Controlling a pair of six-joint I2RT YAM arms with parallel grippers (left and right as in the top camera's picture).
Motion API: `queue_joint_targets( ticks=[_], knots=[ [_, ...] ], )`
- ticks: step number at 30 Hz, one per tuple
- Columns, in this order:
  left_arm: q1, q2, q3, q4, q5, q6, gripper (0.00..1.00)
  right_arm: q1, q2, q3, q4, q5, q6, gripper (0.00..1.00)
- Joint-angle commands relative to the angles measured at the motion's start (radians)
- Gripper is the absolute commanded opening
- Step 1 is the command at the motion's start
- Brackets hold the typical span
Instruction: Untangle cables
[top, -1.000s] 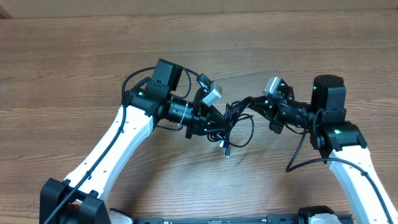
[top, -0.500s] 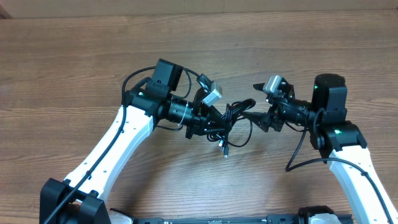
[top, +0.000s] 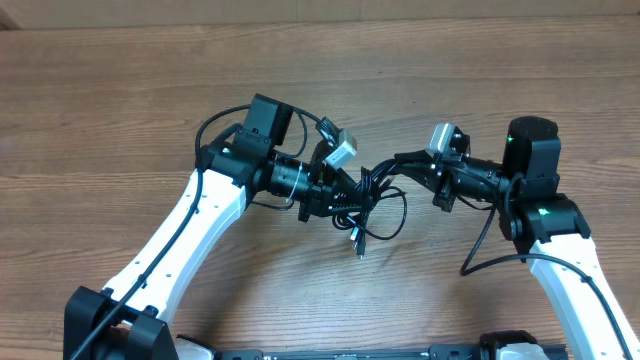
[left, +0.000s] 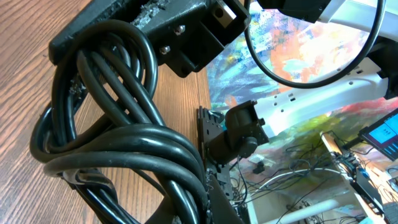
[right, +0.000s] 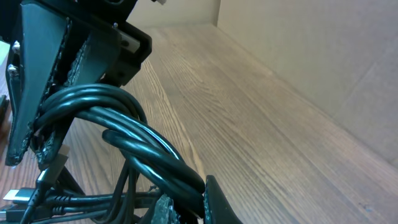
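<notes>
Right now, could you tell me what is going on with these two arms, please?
Both arms are working on a tangled bundle of black cables between them, over the wooden table. The left gripper is shut on the thick of the bundle; the right gripper is shut on several strands at the side nearest it. The cables are looped together, not yet separated.
</notes>
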Motion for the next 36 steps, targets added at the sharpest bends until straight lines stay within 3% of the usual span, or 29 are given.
queue_joint_targets(
  ticks=[1,6,10,14,17,26,36],
  knots=[
    [-0.008,-0.003,0.003,0.008,0.030,0.007,0.04,-0.002,-0.011,0.027,-0.015,-0.020,0.016,0.04],
    [-0.008,-0.003,0.003,0.008,-0.014,0.006,0.04,-0.002,-0.011,0.027,-0.033,-0.019,0.016,0.04],
    [-0.008,-0.003,0.003,0.008,-0.179,-0.058,0.10,-0.002,-0.011,0.027,-0.060,0.034,0.027,0.04],
    [-0.008,-0.003,0.003,0.004,-0.414,-0.231,0.97,-0.002,-0.011,0.027,-0.076,0.192,0.183,0.04],
    [-0.008,-0.003,0.003,0.004,-0.494,-0.300,1.00,-0.002,-0.011,0.027,-0.075,0.246,0.256,0.04],
    [-0.007,-0.003,0.003,0.005,-0.548,-0.365,1.00,-0.002,-0.011,0.027,-0.089,0.497,0.452,0.04],
    [-0.008,-0.003,0.003,0.031,-0.546,-0.375,1.00,-0.002,-0.011,0.027,-0.115,0.669,0.547,0.04]
  ],
)
